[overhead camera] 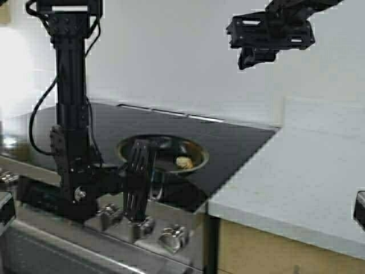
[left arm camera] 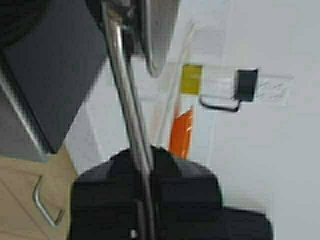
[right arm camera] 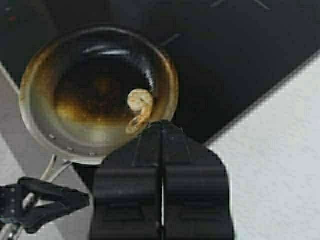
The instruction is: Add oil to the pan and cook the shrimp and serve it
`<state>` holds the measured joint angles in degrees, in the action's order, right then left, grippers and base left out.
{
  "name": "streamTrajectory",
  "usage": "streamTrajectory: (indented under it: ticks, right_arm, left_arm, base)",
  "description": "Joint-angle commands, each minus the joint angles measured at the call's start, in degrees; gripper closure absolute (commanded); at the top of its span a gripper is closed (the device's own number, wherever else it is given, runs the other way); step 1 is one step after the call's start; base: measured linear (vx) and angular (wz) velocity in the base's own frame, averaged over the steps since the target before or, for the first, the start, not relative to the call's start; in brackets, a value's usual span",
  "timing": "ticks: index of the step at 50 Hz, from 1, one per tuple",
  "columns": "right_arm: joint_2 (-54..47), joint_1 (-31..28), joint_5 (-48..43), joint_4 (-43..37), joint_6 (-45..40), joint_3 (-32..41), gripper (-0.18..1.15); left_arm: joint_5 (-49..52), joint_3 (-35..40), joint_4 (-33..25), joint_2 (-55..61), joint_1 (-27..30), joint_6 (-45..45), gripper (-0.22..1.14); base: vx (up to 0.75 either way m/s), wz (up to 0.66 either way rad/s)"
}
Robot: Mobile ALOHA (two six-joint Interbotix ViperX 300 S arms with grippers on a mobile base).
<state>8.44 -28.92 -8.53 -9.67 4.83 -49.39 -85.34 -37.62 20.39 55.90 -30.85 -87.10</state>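
Observation:
The pan (overhead camera: 201, 154) is over the black cooktop (overhead camera: 239, 142), dark inside with a browned film. The shrimp (overhead camera: 183, 162), curled and pale golden, lies near the pan's right rim. My left gripper (overhead camera: 138, 171) is shut on the pan's thin metal handle (left arm camera: 125, 100). My right gripper (overhead camera: 268, 37) hangs high above the pan, shut and empty. In the right wrist view its tips (right arm camera: 161, 125) are over the pan's rim (right arm camera: 30, 95), next to the shrimp (right arm camera: 140, 107). The oil (left arm camera: 191, 79) shows far off in its clear jug with a black lid (left arm camera: 246, 84).
A pale counter (overhead camera: 296, 182) runs right of the cooktop, with wooden cabinet fronts (overhead camera: 268, 251) below. Stove knobs (overhead camera: 174, 237) line the front edge. A white wall is behind.

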Motion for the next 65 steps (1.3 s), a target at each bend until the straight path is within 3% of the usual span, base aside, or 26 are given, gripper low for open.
streamTrajectory:
  ticks: [1, 34, 65]
  right_arm:
    - [0.62, -0.18, -0.18, 0.09, -0.26, 1.58, 0.91]
    - [0.88, -0.18, 2.72, -0.09, -0.35, 4.04, 0.91]
    - [0.97, -0.09, 3.96, -0.09, -0.62, 5.45, 0.91]
  left_arm:
    - [-2.20, -0.44, -0.26, -4.57, 0.44, 0.70, 0.88]
    - [-2.20, 0.88, -0.35, -8.88, 0.88, -2.81, 0.88]
    - [-2.20, -4.48, 1.05, -13.45, 3.43, -3.96, 0.88]
  base:
    - [-0.02, 0.24]
    - [-0.06, 0.44]
    - [-0.05, 0.43]
